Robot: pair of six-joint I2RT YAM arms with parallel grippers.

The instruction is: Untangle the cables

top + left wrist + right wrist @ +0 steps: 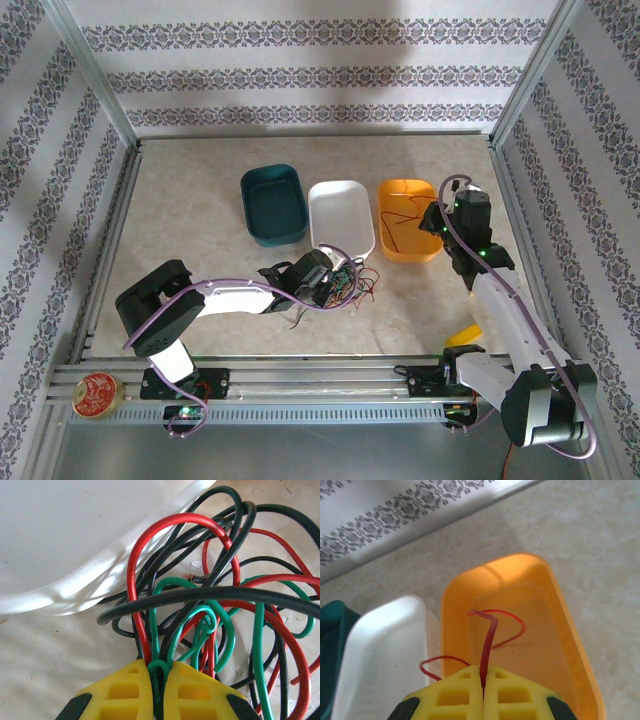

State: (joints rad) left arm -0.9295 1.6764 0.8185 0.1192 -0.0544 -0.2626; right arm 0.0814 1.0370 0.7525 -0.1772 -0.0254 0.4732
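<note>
Above the orange tray (572,630), a red cable (489,640) is clamped pointing straight ahead from the right pincer (482,674), a green cable (154,625) being clamped in the left pincer (159,672).

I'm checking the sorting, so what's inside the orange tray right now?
One red cable curls inside the orange tray, its end pinched in the shut right gripper. Part of the tray's right side is hidden behind that gripper.

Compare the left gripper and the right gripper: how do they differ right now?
The left gripper pinches a green cable; the right gripper pinches a red cable. The left gripper's cable is buried in the tangle beside the white tray; the right gripper's runs alone over the orange tray. Both are shut.
</note>
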